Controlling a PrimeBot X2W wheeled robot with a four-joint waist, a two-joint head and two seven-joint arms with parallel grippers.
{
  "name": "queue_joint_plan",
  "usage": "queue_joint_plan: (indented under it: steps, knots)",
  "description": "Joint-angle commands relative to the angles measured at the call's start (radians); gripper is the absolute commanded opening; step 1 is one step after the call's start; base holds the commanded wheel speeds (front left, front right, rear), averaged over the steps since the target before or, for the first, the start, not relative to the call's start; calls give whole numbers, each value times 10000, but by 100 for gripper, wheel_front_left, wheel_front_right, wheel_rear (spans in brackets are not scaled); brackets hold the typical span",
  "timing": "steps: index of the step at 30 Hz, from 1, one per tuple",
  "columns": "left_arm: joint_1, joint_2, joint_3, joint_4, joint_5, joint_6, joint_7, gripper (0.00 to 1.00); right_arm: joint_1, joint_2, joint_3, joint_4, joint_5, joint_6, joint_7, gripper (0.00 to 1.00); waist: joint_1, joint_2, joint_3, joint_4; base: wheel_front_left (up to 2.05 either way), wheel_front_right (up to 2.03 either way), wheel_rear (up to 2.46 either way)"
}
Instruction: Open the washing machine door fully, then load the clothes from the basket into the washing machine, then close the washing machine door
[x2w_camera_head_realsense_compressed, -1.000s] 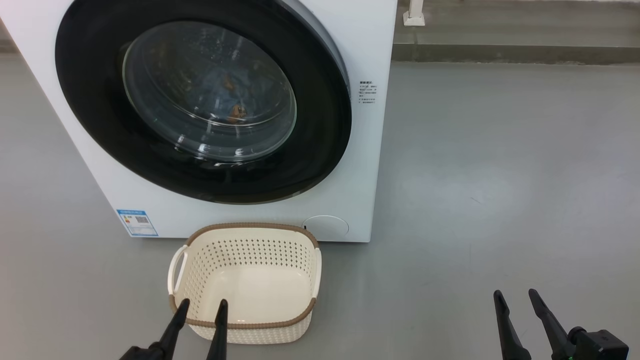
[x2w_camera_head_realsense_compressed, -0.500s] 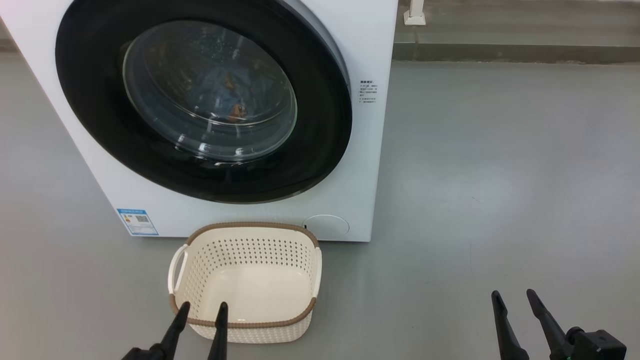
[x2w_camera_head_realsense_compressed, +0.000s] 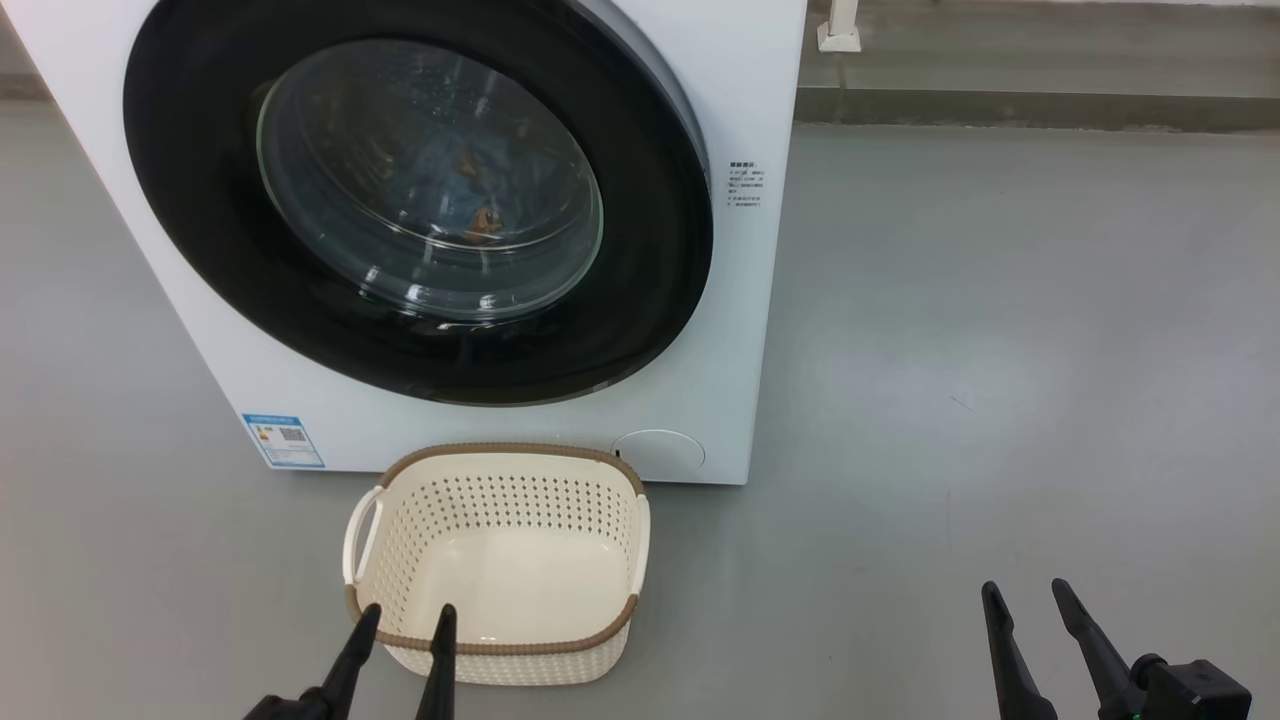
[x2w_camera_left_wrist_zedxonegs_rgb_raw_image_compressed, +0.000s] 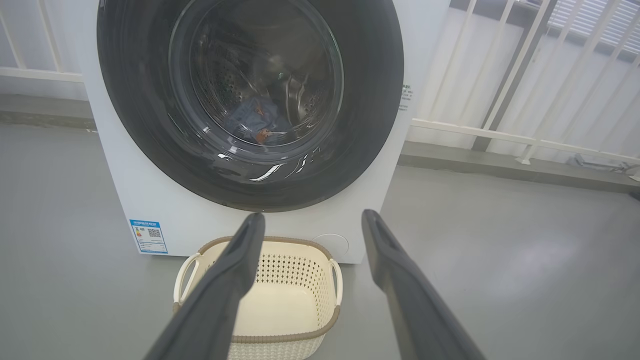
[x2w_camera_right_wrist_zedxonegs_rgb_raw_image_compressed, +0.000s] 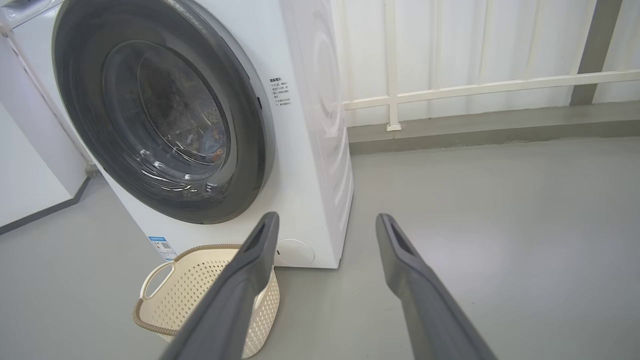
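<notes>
My left gripper (x2w_camera_head_realsense_compressed: 410, 610) is open, its 2 fingers spread with only air between them. In the head view its tips overlap the near rim of the basket (x2w_camera_head_realsense_compressed: 500, 452). From my left wrist the fingers point over the basket toward the washer (x2w_camera_head_realsense_compressed: 740, 320), and I cannot tell how high above the rim they hang.

My right gripper (x2w_camera_head_realsense_compressed: 1025, 588) is open too, with 2 fingers parted and gripping no object. It is over bare grey floor (x2w_camera_head_realsense_compressed: 1000, 350), well apart from the basket and off to the washer's right.

The door (x2w_camera_head_realsense_compressed: 200, 250) sits shut, flush against the washer's white front. Through its glass bowl I see the clothes (x2w_camera_head_realsense_compressed: 470, 190) inside the drum. They are a blue heap with orange-brown spots, low and near the middle of the window. My left wrist view shows the same heap lying at the bottom of the steel drum.

The basket stands upright on the floor, just in front of the washer's lower edge and below the door. Its cream bottom is in plain sight and it has 1 handle on each side.

A blue label (x2w_camera_head_realsense_compressed: 283, 440) is stuck at the washer's lower left corner. A round flap (x2w_camera_head_realsense_compressed: 657, 452) sits at its lower right, just behind the basket's far right corner. A white railing (x2w_camera_left_wrist_zedxonegs_rgb_raw_image_compressed: 520, 135) runs behind the machine.
</notes>
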Motion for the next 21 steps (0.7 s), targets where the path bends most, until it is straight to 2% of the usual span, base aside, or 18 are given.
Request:
queue_joint_plan:
  steps: [1, 13, 21]
  knots:
    - [-273, 30, 300, -224, -78, 81, -65, 100, -76, -90, 282, -248, 54, -59, -47, 100, 0, 0, -4, 11, 0, 0, 0]
    - [-261, 30, 164, -126, -38, 16, -65, 100, -46, -89, 268, -257, 64, -59, -47, 100, 0, 0, -8, 90, 0, 0, 0]
    - [-203, 30, 106, -114, -435, -94, -65, 100, -46, -89, 299, -259, 40, -59, -47, 100, 0, 0, 18, 77, 0, 0, 0]
